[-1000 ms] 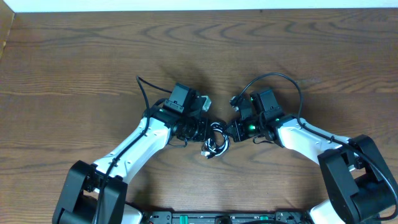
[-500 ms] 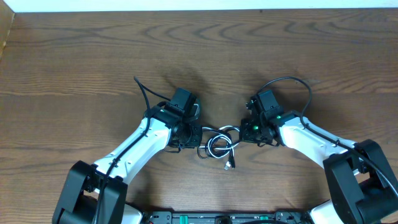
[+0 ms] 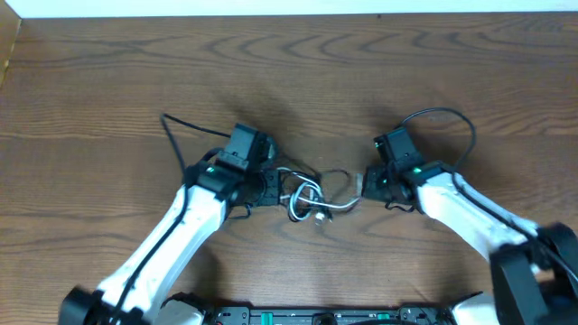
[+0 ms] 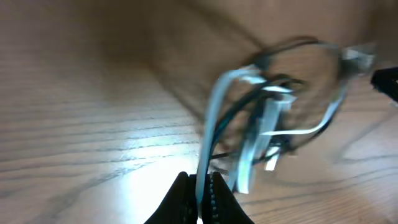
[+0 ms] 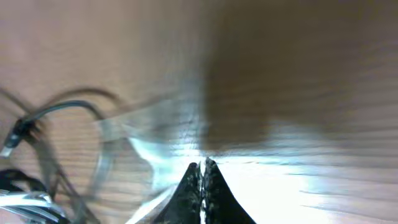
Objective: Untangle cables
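Observation:
A small tangle of cables hangs above the wooden table between my grippers. The white cable (image 3: 336, 207) loops in the tangle and stretches toward both grippers. A thin black cable (image 3: 336, 171) arcs above it. My left gripper (image 3: 274, 188) is shut on the white cable; in the left wrist view the jaws (image 4: 200, 186) pinch the white cable (image 4: 214, 124), with the black cable (image 4: 298, 46) looped beyond. My right gripper (image 3: 364, 185) is shut on the other end; in the blurred right wrist view the jaws (image 5: 201, 167) meet the white cable (image 5: 146, 158), with the black cable (image 5: 68, 107) at left.
The wooden table (image 3: 289, 72) runs to a white edge at the back. Thick black robot cables arc from the left arm (image 3: 181, 135) and the right arm (image 3: 452, 122). A wooden edge shows at the far left (image 3: 7, 54).
Both arms have moved apart, left gripper leftward and right gripper rightward. The tangle has been pulled out wider between them and its loops have loosened.

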You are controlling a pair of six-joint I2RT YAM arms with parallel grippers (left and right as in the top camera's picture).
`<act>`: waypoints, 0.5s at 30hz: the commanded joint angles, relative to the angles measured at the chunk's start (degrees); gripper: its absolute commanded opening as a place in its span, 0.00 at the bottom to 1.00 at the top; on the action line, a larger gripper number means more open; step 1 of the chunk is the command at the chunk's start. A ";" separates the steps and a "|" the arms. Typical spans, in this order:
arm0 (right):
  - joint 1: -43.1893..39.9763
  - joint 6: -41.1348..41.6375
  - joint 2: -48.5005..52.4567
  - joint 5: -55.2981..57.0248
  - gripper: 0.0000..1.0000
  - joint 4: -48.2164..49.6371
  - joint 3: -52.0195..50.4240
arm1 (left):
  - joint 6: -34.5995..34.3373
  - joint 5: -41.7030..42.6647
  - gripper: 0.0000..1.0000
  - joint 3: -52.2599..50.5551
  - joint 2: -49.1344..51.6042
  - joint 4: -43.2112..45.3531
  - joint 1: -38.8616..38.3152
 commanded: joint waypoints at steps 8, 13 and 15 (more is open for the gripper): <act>-0.07 -3.61 -16.87 -0.72 0.40 0.20 0.11 | 2.14 12.57 0.07 0.81 -3.06 2.49 0.02; -0.20 -5.44 -17.03 -0.85 0.38 -2.36 0.02 | 5.73 18.88 0.39 0.81 -3.06 6.73 -0.13; -0.20 -5.44 -17.05 0.37 0.39 -3.58 0.02 | 5.70 12.90 0.76 0.81 -2.99 5.57 -0.13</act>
